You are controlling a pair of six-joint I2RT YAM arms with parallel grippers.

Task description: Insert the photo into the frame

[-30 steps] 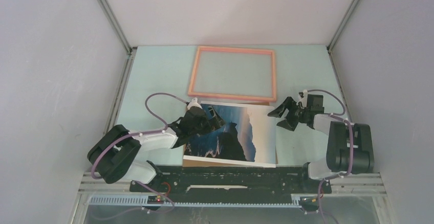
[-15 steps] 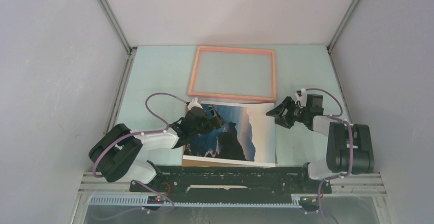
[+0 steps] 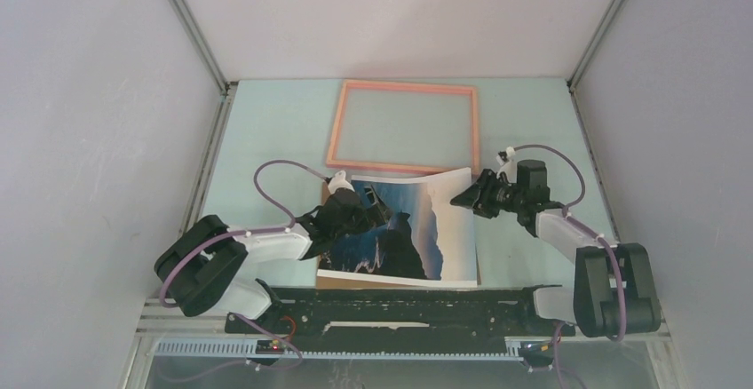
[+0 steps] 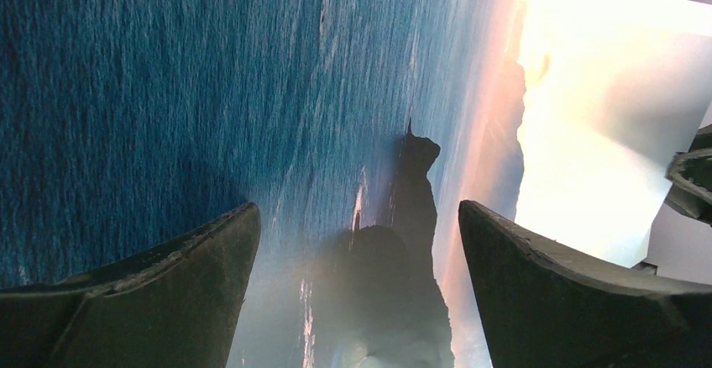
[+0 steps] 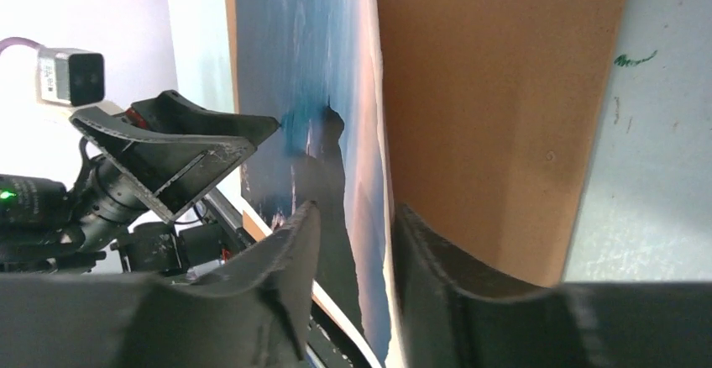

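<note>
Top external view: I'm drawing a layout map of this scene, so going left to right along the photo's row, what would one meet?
left arm → left gripper → photo → right gripper → right arm

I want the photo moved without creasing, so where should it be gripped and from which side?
Take the photo by its far right corner, coming from the right: that edge curls up off the brown backing board, so jaws can straddle the thin sheet.
</note>
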